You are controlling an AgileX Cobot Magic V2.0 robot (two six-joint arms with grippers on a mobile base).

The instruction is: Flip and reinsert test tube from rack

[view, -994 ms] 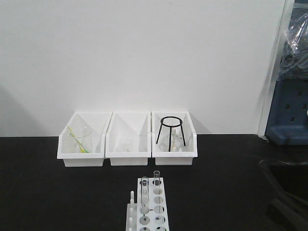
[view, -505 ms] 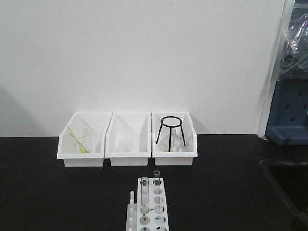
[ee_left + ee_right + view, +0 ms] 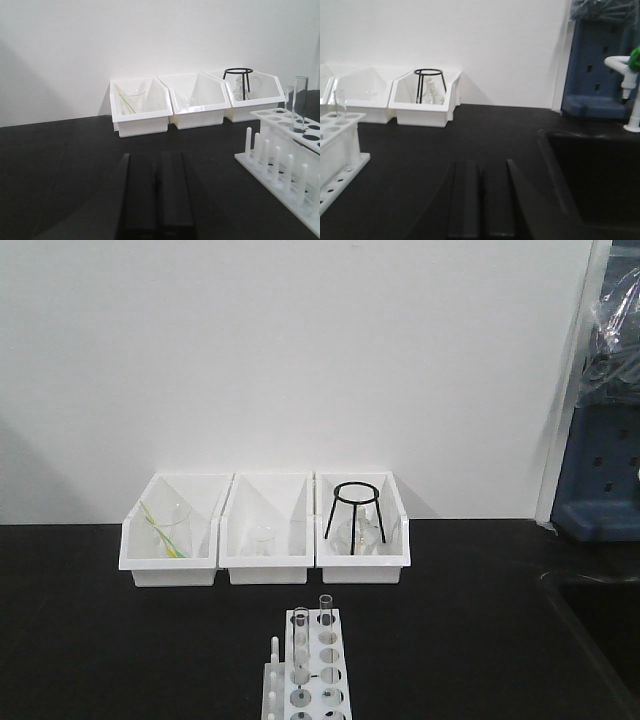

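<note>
Test tube: I see the test tube (image 3: 301, 642) standing upright in the rack (image 3: 326, 680), long axis vertical, open rim up; a second tube (image 3: 325, 612) stands upright one row farther back.
Tube material: slender clear glass, smooth, slightly flared lip.
Rack: white plastic block with round holes on top and rounded pegs (image 3: 277, 165) along its left side, at the near edge of the bench (image 3: 110, 650).
Bench: matte black, flat.
Left hand (image 3: 155, 187): my wrist view shows its dark flat fingers pressed together, holding nothing, well left of the rack.
Right hand (image 3: 481, 192): fingers likewise closed and empty, right of the rack.
Bins (image 3: 265, 558): three white bins against the wall, one holding a black wire tripod (image 3: 355, 510).
</note>
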